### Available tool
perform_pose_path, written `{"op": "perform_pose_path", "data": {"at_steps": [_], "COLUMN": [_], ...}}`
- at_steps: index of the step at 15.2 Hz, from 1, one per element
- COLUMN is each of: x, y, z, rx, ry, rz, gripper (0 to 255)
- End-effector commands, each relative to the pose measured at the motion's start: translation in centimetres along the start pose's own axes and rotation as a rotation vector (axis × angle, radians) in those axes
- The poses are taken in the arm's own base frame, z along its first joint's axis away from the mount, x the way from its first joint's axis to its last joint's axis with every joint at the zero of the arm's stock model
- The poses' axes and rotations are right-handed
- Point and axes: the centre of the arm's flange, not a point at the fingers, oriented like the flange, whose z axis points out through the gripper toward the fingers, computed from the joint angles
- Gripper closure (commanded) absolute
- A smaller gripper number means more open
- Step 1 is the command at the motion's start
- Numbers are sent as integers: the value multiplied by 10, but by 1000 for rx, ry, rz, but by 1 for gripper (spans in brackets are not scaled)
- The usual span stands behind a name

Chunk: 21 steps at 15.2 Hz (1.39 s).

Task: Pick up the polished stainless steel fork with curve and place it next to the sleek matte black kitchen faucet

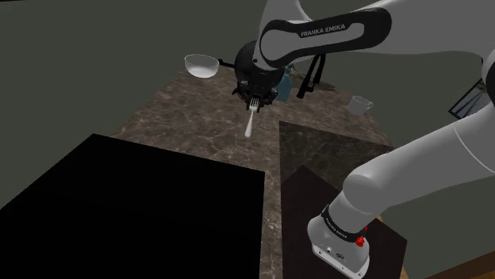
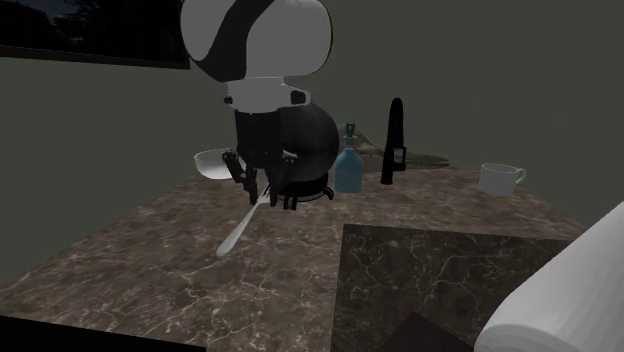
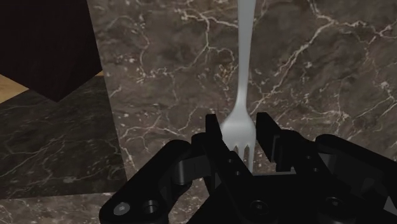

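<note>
In the shoulder view the white arm reaches to the upper middle of the frame, where the tool (image 1: 255, 98) hangs low over the dark marbled bench (image 1: 190, 111). A pale fork (image 1: 251, 120) runs down from the tool towards the centre of the frame, its tines up at the fingers. Left of the tool sits a white bowl (image 1: 201, 65). Just to its right are a blue bottle (image 1: 284, 82) and then the black faucet (image 1: 302, 87), and a white mug (image 1: 361, 105) stands further right. A black area covers the lower left.

In the second exterior view the tool (image 2: 262, 188) is left of centre and the fork (image 2: 240, 228) slants down to the left from it. Whether the handle end touches the bench (image 2: 150, 260) cannot be told. The bowl (image 2: 208, 163) lies behind to the left. The bottle (image 2: 348, 168), the upright faucet (image 2: 395, 135) and the mug (image 2: 498, 178) line up to the right, well apart from the fork.

In the wrist view the tool (image 3: 239, 130) is nearly closed. Its two fingers (image 3: 216, 135) press in on either side of the fork's (image 3: 245, 57) head, with the tines between them and the handle stretching away over the bench (image 3: 318, 63).
</note>
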Motion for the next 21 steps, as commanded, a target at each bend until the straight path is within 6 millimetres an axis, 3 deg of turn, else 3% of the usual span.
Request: {"op": "perform_pose_path", "data": {"at_steps": [1, 21], "x": [1, 8], "y": [-1, -3], "z": [-11, -116], "rx": [0, 0], "ry": [0, 0], "rz": [0, 0], "gripper": [255, 255]}}
